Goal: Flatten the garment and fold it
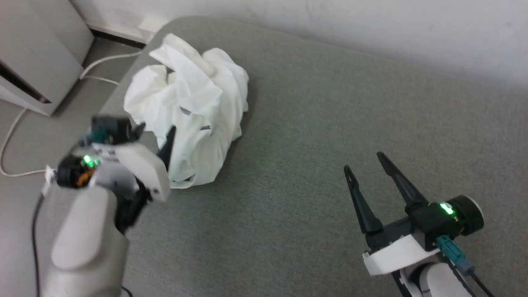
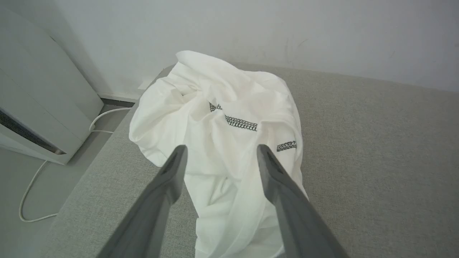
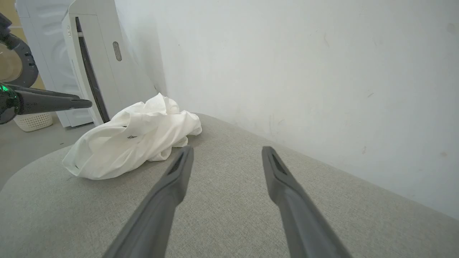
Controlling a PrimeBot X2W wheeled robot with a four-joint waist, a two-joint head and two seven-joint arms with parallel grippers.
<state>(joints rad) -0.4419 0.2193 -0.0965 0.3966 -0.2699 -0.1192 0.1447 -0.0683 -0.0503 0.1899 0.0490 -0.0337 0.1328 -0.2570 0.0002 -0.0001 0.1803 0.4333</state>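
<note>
The garment [image 1: 194, 111] is a white shirt crumpled in a heap near the far left corner of the grey padded surface [image 1: 313, 165]; dark zigzag stitching shows on its folds [image 2: 241, 123]. My left gripper [image 1: 156, 130] hovers at the heap's near left side, open, fingers pointing over the cloth with nothing between them. In the left wrist view the garment [image 2: 222, 143] lies under and beyond the spread fingers [image 2: 172, 172]. My right gripper [image 1: 365, 161] stands open over bare surface at the lower right, well apart from the garment [image 3: 132, 138].
A white wall [image 1: 371, 24] runs along the far edge of the surface. Left of the surface stands a pale appliance [image 1: 37, 53] on the floor, with a white cable [image 1: 12, 136] trailing beside it. A white basket [image 3: 34, 122] sits on the floor further off.
</note>
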